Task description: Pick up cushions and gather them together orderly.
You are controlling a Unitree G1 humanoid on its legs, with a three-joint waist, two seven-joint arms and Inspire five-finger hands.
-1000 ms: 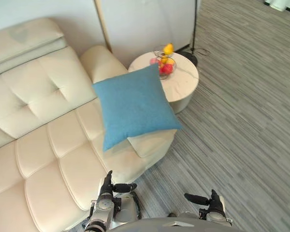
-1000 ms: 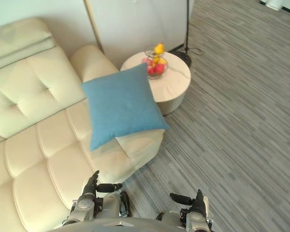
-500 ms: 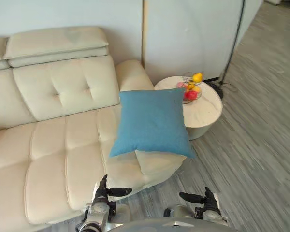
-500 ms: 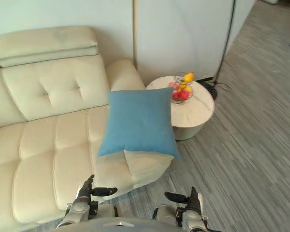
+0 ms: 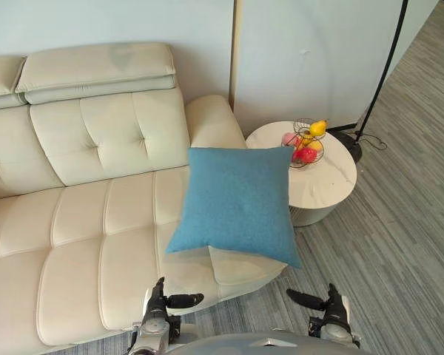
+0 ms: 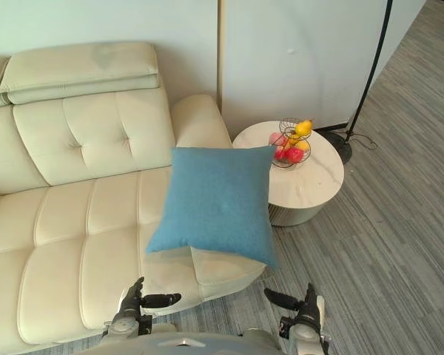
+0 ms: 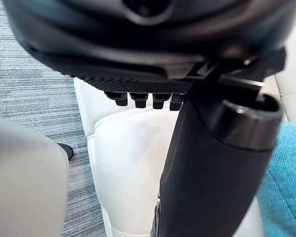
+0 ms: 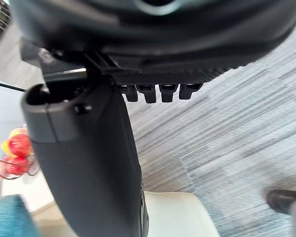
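A blue square cushion (image 5: 237,200) lies tilted on the right end of the cream sofa (image 5: 81,214), its lower corner hanging past the seat edge. Under it is the sofa's own cream armrest. My left hand (image 5: 159,299) hovers low in front of the sofa's front edge, fingers straight and thumb (image 7: 212,163) stuck out, holding nothing. My right hand (image 5: 333,309) is over the carpet to the right, also open and empty. Both hands are well short of the blue cushion, whose edge (image 7: 286,187) shows past the left thumb.
A round white side table (image 5: 325,188) stands right of the sofa arm, bearing a wire basket of fruit (image 5: 305,144). A black floor lamp pole (image 5: 381,74) rises behind it. Grey striped carpet (image 5: 399,244) spreads to the right.
The whole picture has swung round, so the camera has moved and now faces the sofa more squarely. Both hands stay low and empty. The cushion has not moved.
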